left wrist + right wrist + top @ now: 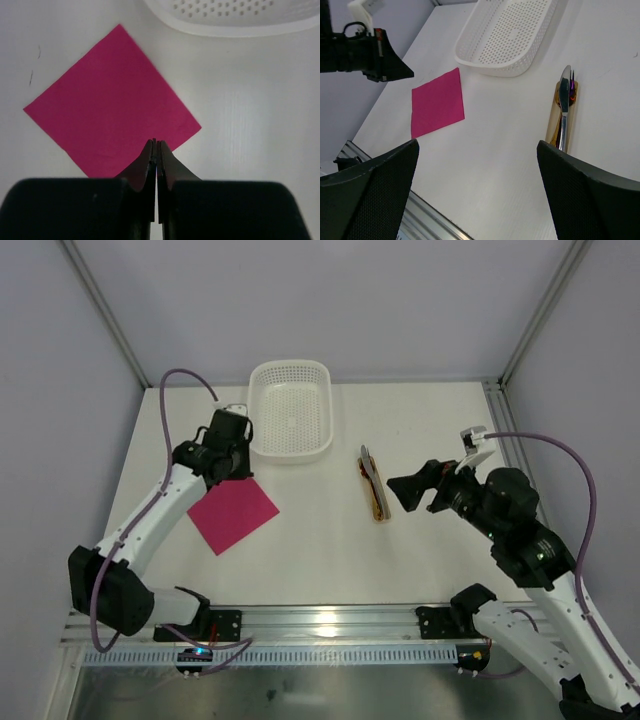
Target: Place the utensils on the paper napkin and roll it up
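Observation:
The paper napkin is a magenta-pink square lying flat on the white table, left of centre; it also shows in both wrist views. The utensils lie bunched together right of centre, a silver piece on top of a gold one, resting on a beige strip. My left gripper hovers over the napkin's far corner, shut with nothing between its fingers. My right gripper stands open just right of the utensils, which lie ahead beside its right finger.
A white perforated basket stands at the back of the table, beyond the napkin. Grey walls close in the left, back and right sides. A metal rail runs along the near edge.

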Controlling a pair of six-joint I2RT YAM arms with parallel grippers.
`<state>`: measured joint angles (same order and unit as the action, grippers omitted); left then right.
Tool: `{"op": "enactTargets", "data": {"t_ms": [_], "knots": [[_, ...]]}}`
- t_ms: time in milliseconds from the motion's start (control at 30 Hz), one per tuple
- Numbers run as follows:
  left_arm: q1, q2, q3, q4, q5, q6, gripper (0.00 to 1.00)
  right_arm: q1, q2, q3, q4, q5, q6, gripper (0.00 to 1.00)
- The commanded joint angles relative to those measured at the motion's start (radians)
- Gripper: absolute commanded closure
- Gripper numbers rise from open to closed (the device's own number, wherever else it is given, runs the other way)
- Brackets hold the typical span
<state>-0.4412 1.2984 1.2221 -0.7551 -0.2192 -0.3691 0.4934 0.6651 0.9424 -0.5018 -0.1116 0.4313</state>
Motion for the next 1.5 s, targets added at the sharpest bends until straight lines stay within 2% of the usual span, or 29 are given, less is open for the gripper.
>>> {"op": "enactTargets", "data": {"t_ms": [0, 267, 500, 700, 1467], "knots": [[0.033, 0.042, -0.002, -0.060, -0.063, 0.009, 0.99, -0.003, -0.070, 0.006, -0.003, 0.029, -0.065, 0.00], [0.035, 0.186, -0.114, 0.091, -0.022, -0.045, 1.00, -0.003, -0.130, -0.019, -0.023, 0.079, -0.077, 0.00], [0.036, 0.324, -0.104, 0.103, -0.086, -0.093, 1.00, -0.003, -0.140, -0.034, -0.018, 0.082, -0.083, 0.00], [0.038, 0.393, -0.108, 0.111, -0.077, -0.111, 1.00, -0.003, -0.136, -0.036, -0.018, 0.095, -0.088, 0.00], [0.021, 0.411, -0.199, 0.189, 0.064, -0.185, 1.00, -0.003, -0.154, -0.030, -0.046, 0.144, -0.094, 0.00]]}}
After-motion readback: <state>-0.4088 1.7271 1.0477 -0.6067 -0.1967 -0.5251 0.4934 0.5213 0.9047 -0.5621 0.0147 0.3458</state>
